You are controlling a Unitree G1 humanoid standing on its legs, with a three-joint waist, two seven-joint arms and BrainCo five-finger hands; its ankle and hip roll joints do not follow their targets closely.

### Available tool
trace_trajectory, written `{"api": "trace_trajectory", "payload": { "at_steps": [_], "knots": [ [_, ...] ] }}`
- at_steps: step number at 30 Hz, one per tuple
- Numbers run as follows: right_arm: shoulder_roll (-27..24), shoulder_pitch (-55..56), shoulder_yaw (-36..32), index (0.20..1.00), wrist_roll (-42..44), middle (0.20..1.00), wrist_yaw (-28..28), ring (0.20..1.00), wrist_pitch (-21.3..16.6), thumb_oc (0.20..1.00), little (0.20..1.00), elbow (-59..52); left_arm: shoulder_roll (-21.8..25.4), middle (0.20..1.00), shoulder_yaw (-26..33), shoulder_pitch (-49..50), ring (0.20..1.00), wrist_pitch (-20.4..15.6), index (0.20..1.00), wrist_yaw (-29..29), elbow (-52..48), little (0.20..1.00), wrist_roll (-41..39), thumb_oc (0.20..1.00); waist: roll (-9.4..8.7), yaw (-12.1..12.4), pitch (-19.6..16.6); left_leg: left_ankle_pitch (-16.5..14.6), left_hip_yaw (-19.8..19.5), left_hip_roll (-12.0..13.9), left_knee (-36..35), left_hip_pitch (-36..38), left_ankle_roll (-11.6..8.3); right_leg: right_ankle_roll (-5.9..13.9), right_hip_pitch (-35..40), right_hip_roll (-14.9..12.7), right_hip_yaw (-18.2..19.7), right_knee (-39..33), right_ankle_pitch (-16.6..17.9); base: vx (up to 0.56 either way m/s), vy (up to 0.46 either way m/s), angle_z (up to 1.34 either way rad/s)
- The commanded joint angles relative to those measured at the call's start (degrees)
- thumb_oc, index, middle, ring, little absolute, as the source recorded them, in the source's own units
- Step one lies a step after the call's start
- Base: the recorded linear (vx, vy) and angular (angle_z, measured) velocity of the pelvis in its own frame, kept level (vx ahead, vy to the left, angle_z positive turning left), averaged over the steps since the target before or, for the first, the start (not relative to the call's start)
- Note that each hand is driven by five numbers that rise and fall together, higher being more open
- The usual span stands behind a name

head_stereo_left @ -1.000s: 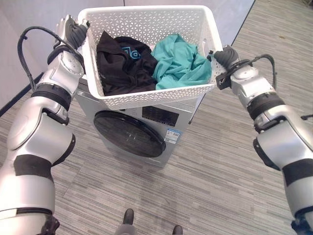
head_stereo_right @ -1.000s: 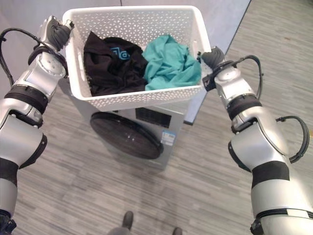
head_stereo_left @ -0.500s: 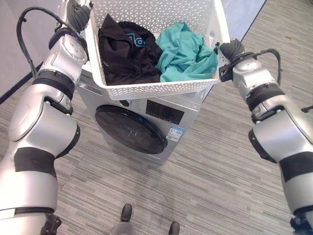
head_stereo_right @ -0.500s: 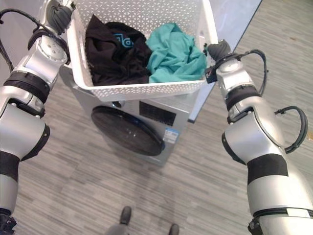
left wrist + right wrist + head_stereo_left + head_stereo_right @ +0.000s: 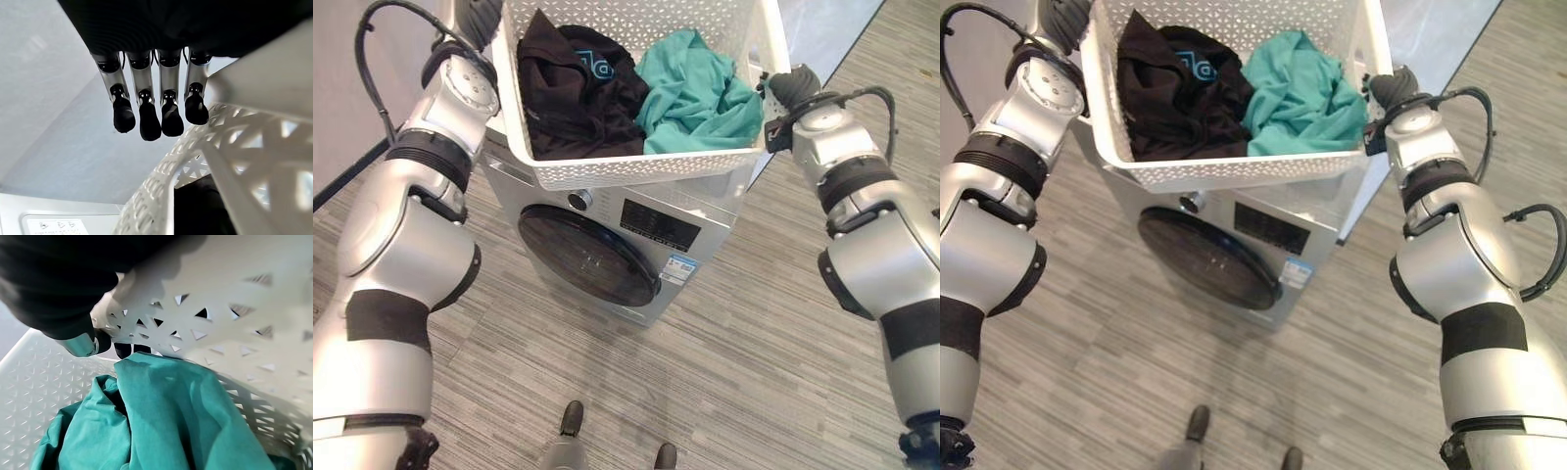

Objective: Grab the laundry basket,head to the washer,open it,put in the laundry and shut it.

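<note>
**Laundry basket held above the washer**

The laundry basket (image 5: pixel 636 166), white with perforated walls, is held up between the two hands, directly above the top of the washer (image 5: pixel 607 245). Inside it, a black garment (image 5: pixel 573 93) is seen on the left and a teal garment (image 5: pixel 700 98) on the right, the two touching in the middle.

The left hand (image 5: pixel 156 105) is placed at the basket's left wall, near the rim. In the left wrist view its fingers (image 5: pixel 146 120) are seen hanging straight in a row just beside the wall; whether they touch it cannot be told.

The right hand (image 5: pixel 793 88) is set against the basket's right wall near the rim. In the right wrist view a dark fingertip (image 5: pixel 100 340) is seen curled in through the handle opening, so the wall is gripped by this hand.

The washer is silver-grey, with a round dark door (image 5: pixel 587 257) that is shut, a knob and a dark panel on its front. It stands on a grey wood-patterned floor (image 5: pixel 754 343).
</note>
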Motion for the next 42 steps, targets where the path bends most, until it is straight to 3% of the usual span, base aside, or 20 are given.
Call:
{"api": "trace_trajectory", "payload": {
  "at_steps": [1, 3, 5, 6, 7, 10, 11, 12, 14, 15, 17, 18, 19, 24, 27, 28, 29, 30, 31, 42],
  "knots": [
    [5.81, -13.83, -3.60, 0.200, 5.77, 0.200, -1.10, 0.200, -2.66, 0.200, 0.200, 1.85, -7.83, 0.200, -1.68, -11.77, 0.200, -1.24, 0.200, -2.33, 3.41, 0.200, -0.67, 0.200, -0.85, -1.34, 5.31, -6.84, -4.12, -5.61, 0.76, 9.63, 1.79, 1.98, -1.16, 5.21, 5.46, -9.38, 9.59, 0.26, -0.035, 0.56],
    [3.02, -10.92, -3.17, 0.200, 3.67, 0.200, -0.77, 0.200, -2.28, 0.200, 0.200, 1.05, -8.71, 0.200, -1.26, -8.35, 0.200, -1.11, 0.200, -2.87, 2.91, 0.200, 0.39, 0.200, -0.80, -4.56, 5.17, -9.84, -5.15, -6.03, 1.91, 14.71, 1.00, 1.20, -0.60, 5.16, 1.14, -10.70, 9.87, 0.35, -0.107, 0.61],
    [2.84, -10.17, -2.86, 0.200, 3.14, 0.200, -0.51, 0.200, -2.22, 0.200, 0.200, 1.17, -9.09, 0.200, -0.52, -7.07, 0.200, -1.24, 0.200, -2.78, 2.89, 0.200, 0.25, 0.200, -1.06, -5.03, 4.63, -10.10, -5.24, -6.08, 3.13, 15.30, 0.63, 0.53, 0.46, 5.19, 0.97, -10.58, 9.77, 0.26, -0.105, 0.91],
    [2.65, -8.94, -2.83, 0.200, 2.91, 0.200, -0.53, 0.200, -2.21, 0.200, 0.200, 0.88, -10.06, 0.200, -0.70, -5.85, 0.200, -1.30, 0.200, -3.01, 3.06, 0.200, 0.35, 0.200, -1.07, -6.00, 3.86, -9.72, -5.36, -5.51, 6.07, 15.24, -0.22, -0.03, 1.20, 5.79, 1.16, -9.93, 9.54, 0.33, -0.157, 1.03],
    [2.94, -8.00, -2.58, 0.200, 1.64, 0.200, -0.50, 0.200, -2.13, 0.200, 0.200, 0.74, -9.69, 0.200, -0.42, -5.25, 0.200, -0.96, 0.200, -3.41, 2.80, 0.200, 0.66, 0.200, -1.86, -5.97, 3.74, -7.86, -3.29, -5.43, 17.04, 12.35, -1.89, -0.96, 4.94, 5.35, -0.16, -11.10, 9.72, 0.27, -0.148, 0.87],
    [3.86, -7.31, -2.22, 0.200, 1.79, 0.200, -0.71, 0.200, -2.10, 0.200, 0.200, 1.29, -9.34, 0.200, 0.13, -4.99, 0.200, -0.86, 0.200, -3.30, 2.38, 0.200, -0.34, 0.200, -3.04, -5.65, 4.26, -7.21, -1.48, -4.23, 22.01, 8.45, -1.31, -1.86, 6.98, 5.45, 0.40, -12.16, 9.39, 0.09, -0.056, 0.20],
    [3.84, -6.75, -2.23, 0.200, 2.21, 0.200, -0.39, 0.200, -1.89, 0.200, 0.200, 1.53, -9.30, 0.200, 0.04, -5.49, 0.200, -0.90, 0.200, -3.67, 2.74, 0.200, -1.19, 0.200, -4.27, -6.09, 3.90, -7.85, 2.93, 1.40, 13.87, 6.44, -0.96, -1.33, 8.27, 4.34, 0.01, -13.67, 8.59, 0.07, -0.025, -0.06],
    [3.85, -6.72, -2.23, 0.200, 2.21, 0.200, -0.39, 0.200, -1.88, 0.200, 0.200, 1.51, -9.30, 0.200, 0.03, -5.47, 0.200, -0.90, 0.200, -3.68, 2.75, 0.200, -1.20, 0.200, -4.32, -5.91, 3.98, -7.68, 3.16, 1.47, 13.23, 7.00, -0.98, -1.36, 8.47, 4.37, 0.18, -13.72, 8.55, 0.08, 0.026, -0.05],
    [2.87, -6.10, -2.72, 0.200, 1.80, 0.200, -0.67, 0.200, -2.28, 0.200, 0.200, 0.77, -7.87, 0.200, -0.66, -5.67, 0.200, -0.85, 0.200, -3.52, 2.62, 0.200, -1.44, 0.200, -3.77, -4.97, 3.46, -1.42, 1.67, 4.04, 3.80, 4.15, -1.83, -1.65, 9.31, 4.59, 0.39, -13.91, 7.69, 0.13, 0.108, 0.09],
    [2.18, -4.82, -3.10, 0.200, 1.66, 0.200, -0.94, 0.200, -2.44, 0.200, 0.200, 0.56, -6.93, 0.200, -1.32, -5.64, 0.200, -1.20, 0.200, -3.32, 2.30, 0.200, -1.33, 0.200, -3.29, -4.31, 3.13, 0.97, -2.32, 4.15, -0.57, 3.39, -3.13, -1.85, 10.69, 5.08, 1.48, -13.70, 6.54, 0.24, 0.206, 0.00],
    [2.07, -4.25, -3.12, 0.200, 1.87, 0.200, -0.93, 0.200, -2.49, 0.200, 0.200, 0.54, -6.85, 0.200, -1.51, -4.86, 0.200, -1.49, 0.200, -3.28, 2.33, 0.200, -0.99, 0.200, -3.17, -4.52, 2.91, 1.57, -3.57, 4.25, -1.61, 3.32, -3.75, -1.68, 11.74, 4.79, 2.28, -13.67, 6.03, 0.27, 0.305, -0.33],
    [1.71, -1.80, -3.44, 0.200, 0.52, 0.200, -0.09, 0.200, -1.92, 0.200, 0.200, 0.40, -7.74, 0.200, -0.30, -1.67, 0.200, -1.92, 0.200, -3.19, 2.28, 0.200, -0.08, 0.200, -0.83, -5.06, 1.20, 2.06, -1.59, 4.36, -3.64, 5.12, -4.03, -0.67, 14.05, 2.70, 2.84, -14.25, 5.60, 0.39, 0.597, -0.61],
    [1.71, -1.37, -3.49, 0.200, -0.28, 0.200, 0.30, 0.200, -1.33, 0.200, 0.200, 0.04, -8.42, 0.200, -1.04, -0.98, 0.200, -1.94, 0.200, -3.48, 2.02, 0.200, 0.29, 0.200, -0.22, -5.39, 0.60, 1.50, -0.47, 2.93, -3.08, 6.06, -3.62, -0.03, 14.20, 0.46, 3.52, -14.20, 6.64, 0.39, 0.599, -0.38],
    [2.02, -1.12, -3.82, 0.200, -1.87, 0.200, 0.84, 0.200, -0.44, 0.200, 0.200, 0.36, -7.60, 0.200, -1.32, -0.10, 0.200, -1.71, 0.200, -4.07, 2.53, 0.200, 0.90, 0.200, 0.19, -4.85, 0.19, -0.58, 0.57, -0.65, -2.21, 8.13, -1.67, 1.29, 13.96, -2.45, 4.76, -12.43, 8.15, 0.15, 0.318, -0.37],
    [4.08, -1.39, -4.20, 0.200, -3.41, 0.200, 1.10, 0.200, -0.07, 0.200, 0.200, 1.28, -7.05, 0.238, -0.84, 0.22, 0.238, -1.27, 0.238, -4.45, 3.24, 0.238, 0.31, 0.238, 0.06, -2.99, 0.09, -1.40, 3.42, -1.04, -2.97, 9.49, -0.71, 2.34, 12.82, -3.51, 1.07, -11.63, 9.96, 0.08, 0.151, -0.54],
    [4.36, -1.38, -4.09, 0.235, -3.84, 0.235, 1.28, 0.235, 0.12, 0.235, 0.235, 1.79, -7.16, 0.548, -0.55, 0.50, 0.548, -1.13, 0.548, -4.54, 3.45, 0.548, 0.15, 0.548, -0.06, -2.72, 0.01, -1.44, 4.01, -1.04, -3.36, 9.88, -0.58, 2.62, 12.87, -3.74, 0.13, -11.89, 10.33, 0.05, 0.065, -0.42],
    [4.63, -1.48, -3.98, 0.479, -4.19, 0.479, 1.49, 0.479, 0.39, 0.479, 0.479, 2.29, -7.31, 0.922, -0.43, 0.68, 0.922, -1.11, 0.922, -4.73, 3.62, 0.922, -0.26, 0.922, -0.23, -2.62, -0.16, -1.52, 4.29, -1.18, -3.53, 10.07, -0.51, 2.94, 12.98, -4.05, -0.58, -12.09, 10.99, 0.03, 0.043, -0.29],
    [4.64, -1.49, -3.98, 0.555, -4.20, 0.555, 1.50, 0.555, 0.38, 0.555, 0.555, 2.31, -7.31, 1.000, -0.43, 0.69, 1.000, -1.11, 1.000, -4.73, 3.62, 1.000, -0.27, 1.000, -0.23, -2.63, -0.17, -1.52, 4.29, -1.19, -3.55, 10.08, -0.50, 2.95, 13.02, -4.06, -0.60, -12.15, 11.02, 0.04, 0.044, -0.09],
    [4.84, -2.11, -3.70, 1.000, -5.10, 1.000, 1.73, 1.000, 1.03, 1.000, 1.000, 3.49, -7.93, 1.000, 0.01, 0.92, 1.000, -0.91, 1.000, -5.32, 3.65, 1.000, -1.41, 1.000, -0.53, -2.56, -0.36, -1.77, 4.44, -1.42, -3.43, 10.16, -0.32, 3.37, 13.23, -4.46, -1.09, -12.43, 11.94, 0.00, 0.000, 0.00],
    [5.58, -4.75, -1.64, 1.000, -8.10, 1.000, 4.09, 1.000, 3.02, 1.000, 1.000, 6.18, -9.72, 1.000, -2.18, 0.92, 1.000, 3.13, 1.000, -7.60, 8.98, 1.000, 2.22, 1.000, -0.81, -2.65, -1.84, -2.57, 5.09, -1.58, -4.36, 12.47, 0.08, 4.24, 15.06, -5.11, -2.71, -13.65, 13.17, 0.02, 0.018, -0.01]
  ]
}}
